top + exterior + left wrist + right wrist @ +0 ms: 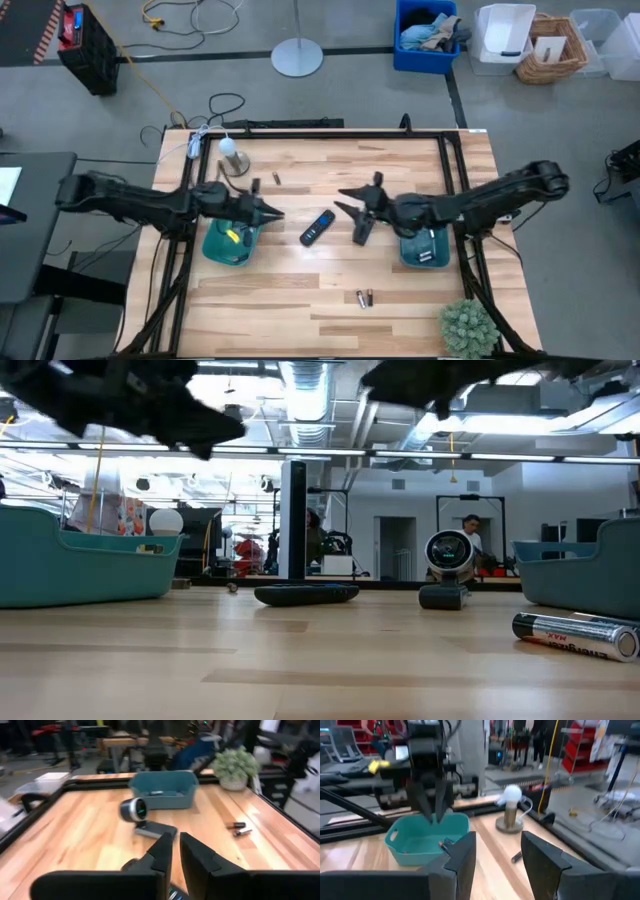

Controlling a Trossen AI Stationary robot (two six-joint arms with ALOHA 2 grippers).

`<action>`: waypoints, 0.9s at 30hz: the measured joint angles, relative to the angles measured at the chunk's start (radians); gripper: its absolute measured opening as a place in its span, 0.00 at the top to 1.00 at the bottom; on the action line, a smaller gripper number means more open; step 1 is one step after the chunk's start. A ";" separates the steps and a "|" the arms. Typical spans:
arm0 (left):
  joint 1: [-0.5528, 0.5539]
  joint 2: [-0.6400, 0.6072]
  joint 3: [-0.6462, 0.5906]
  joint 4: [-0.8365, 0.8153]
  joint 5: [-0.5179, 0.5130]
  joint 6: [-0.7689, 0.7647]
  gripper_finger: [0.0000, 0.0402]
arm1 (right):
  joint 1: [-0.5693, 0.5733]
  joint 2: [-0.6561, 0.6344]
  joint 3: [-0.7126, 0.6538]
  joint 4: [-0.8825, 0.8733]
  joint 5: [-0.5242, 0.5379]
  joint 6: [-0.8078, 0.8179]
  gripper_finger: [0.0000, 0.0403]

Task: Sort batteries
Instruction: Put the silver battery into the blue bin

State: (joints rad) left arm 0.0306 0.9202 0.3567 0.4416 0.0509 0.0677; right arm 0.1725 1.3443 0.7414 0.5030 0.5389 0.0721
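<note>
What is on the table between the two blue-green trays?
In the high view, the black remote control lies between the left tray and the right tray, with the right gripper hovering there.

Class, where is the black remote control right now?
In the high view, the remote control lies mid-table on the wood, between the two teal trays, just left of the right tool.

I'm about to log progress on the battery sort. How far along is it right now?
Partly done. The left teal tray and right teal tray each hold something small. Nothing is visibly in hand: the left gripper hangs over its tray and the right gripper stands open and empty. Left: two batteries near the front edge and one by the lamp.
</note>
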 joint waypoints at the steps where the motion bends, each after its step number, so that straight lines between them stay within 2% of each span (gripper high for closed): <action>1: -0.014 0.048 0.022 0.018 0.008 0.017 0.91 | 0.019 -0.028 -0.012 0.001 0.023 -0.015 0.57; 7: -0.073 0.324 0.204 0.042 0.131 0.107 0.85 | 0.171 -0.169 -0.062 0.007 0.198 -0.098 0.57; 14: -0.114 0.629 0.432 0.029 0.324 0.196 0.86 | 0.330 -0.201 -0.062 0.008 0.408 -0.178 0.57; 20: -0.138 0.872 0.650 -0.109 0.397 0.292 0.86 | 0.370 -0.194 -0.063 0.057 0.458 -0.241 0.57; 27: -0.189 1.100 0.918 -0.300 0.410 0.405 0.82 | 0.371 -0.195 -0.063 0.076 0.459 -0.265 0.57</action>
State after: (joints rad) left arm -0.1586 2.0206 1.2749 0.1411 0.4604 0.4728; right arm 0.5434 1.1496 0.6788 0.5789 0.9977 -0.1925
